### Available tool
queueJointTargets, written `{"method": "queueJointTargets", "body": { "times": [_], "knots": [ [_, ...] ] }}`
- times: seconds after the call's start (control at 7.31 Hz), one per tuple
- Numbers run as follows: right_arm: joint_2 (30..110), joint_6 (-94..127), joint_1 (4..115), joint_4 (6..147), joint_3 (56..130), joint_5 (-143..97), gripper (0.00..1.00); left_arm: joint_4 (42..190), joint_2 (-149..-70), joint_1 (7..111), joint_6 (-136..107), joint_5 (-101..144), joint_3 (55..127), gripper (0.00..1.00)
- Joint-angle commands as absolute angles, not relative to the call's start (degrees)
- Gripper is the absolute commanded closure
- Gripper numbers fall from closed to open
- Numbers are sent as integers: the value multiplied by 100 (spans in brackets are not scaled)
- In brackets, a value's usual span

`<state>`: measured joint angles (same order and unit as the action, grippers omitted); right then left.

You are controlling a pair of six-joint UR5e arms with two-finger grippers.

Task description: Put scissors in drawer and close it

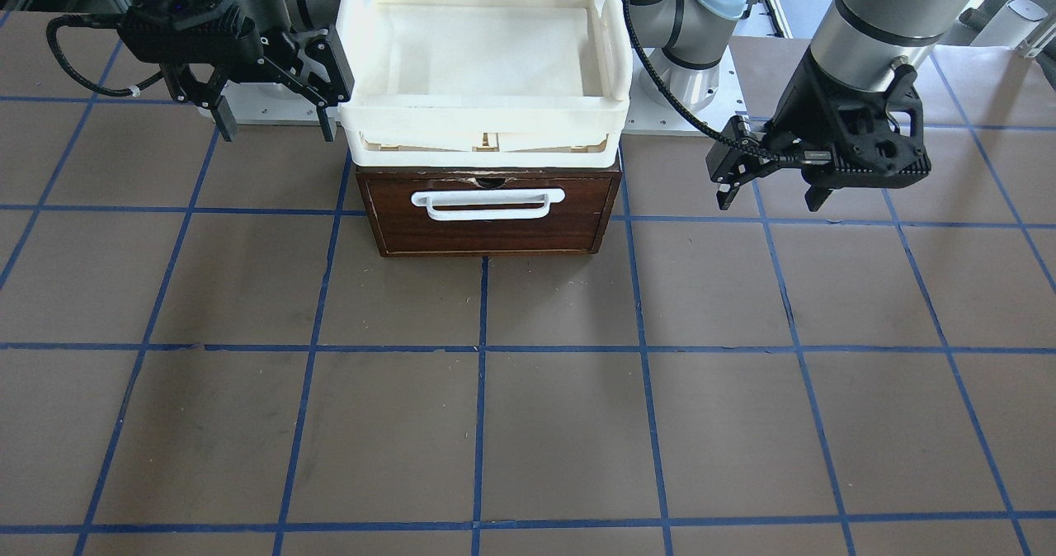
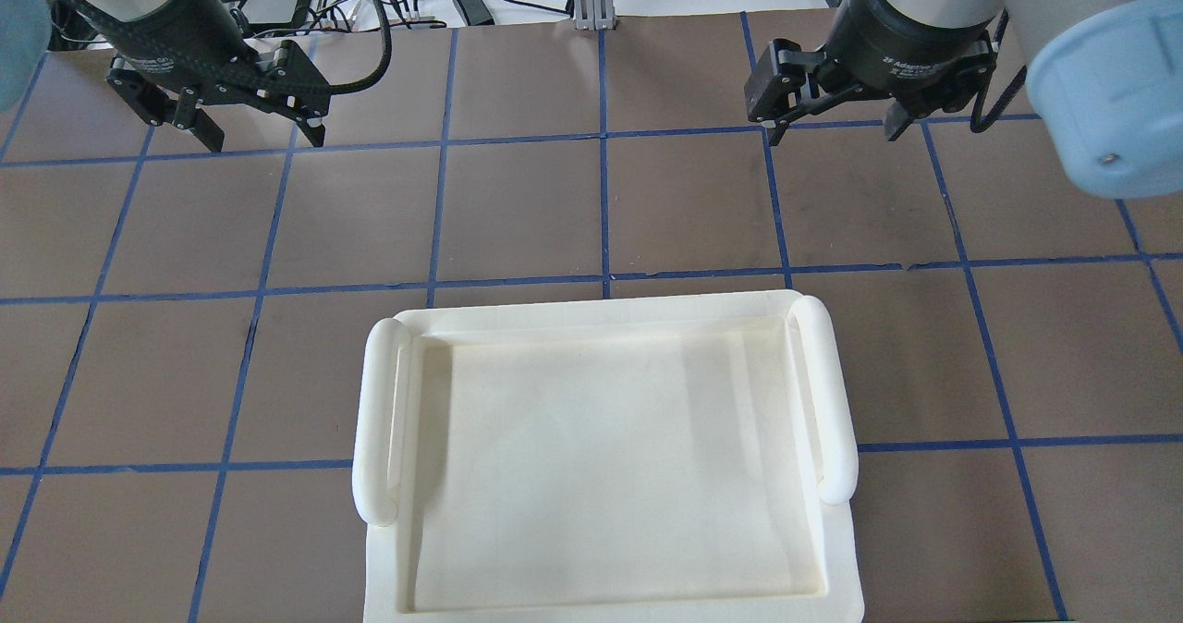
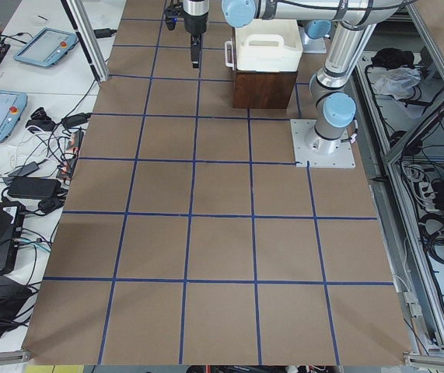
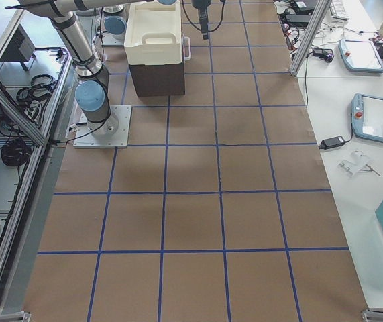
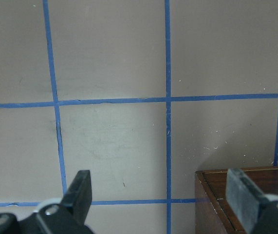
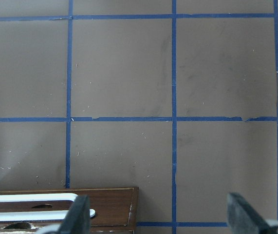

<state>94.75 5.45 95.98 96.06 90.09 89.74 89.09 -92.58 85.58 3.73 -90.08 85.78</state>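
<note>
The dark brown drawer (image 1: 495, 230) with its white bar handle (image 1: 487, 204) sits pushed in, flush with the small brown cabinet. The scissors show in no view. My left gripper (image 1: 767, 197) hangs open and empty above the table beside the cabinet, and it also shows in the overhead view (image 2: 263, 138). My right gripper (image 1: 276, 131) is open and empty on the cabinet's other side, next to the tray, and also shows overhead (image 2: 834, 131). The right wrist view shows the drawer front (image 6: 109, 207) and handle (image 6: 31, 200) at the lower left. The left wrist view shows a cabinet corner (image 5: 209, 190).
A cream-white plastic tray (image 1: 483, 119) sits empty on top of the cabinet and hides it in the overhead view (image 2: 374, 420). The brown table has a blue tape grid (image 1: 483, 350). The arm bases stand behind the cabinet. Tablets and cables lie on side benches (image 4: 375, 117).
</note>
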Motion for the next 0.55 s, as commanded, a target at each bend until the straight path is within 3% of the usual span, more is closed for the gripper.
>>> {"method": "queueJointTargets", "body": {
  "times": [0.0, 0.41],
  "knots": [
    [9475, 545, 9598, 9606, 9009, 8974, 0, 8877, -9299, 8561, 264, -9000, 8613, 0],
    [9475, 545, 9598, 9606, 9009, 8974, 0, 8886, -9316, 8561, 264, -9026, 8613, 0]
  ]
}}
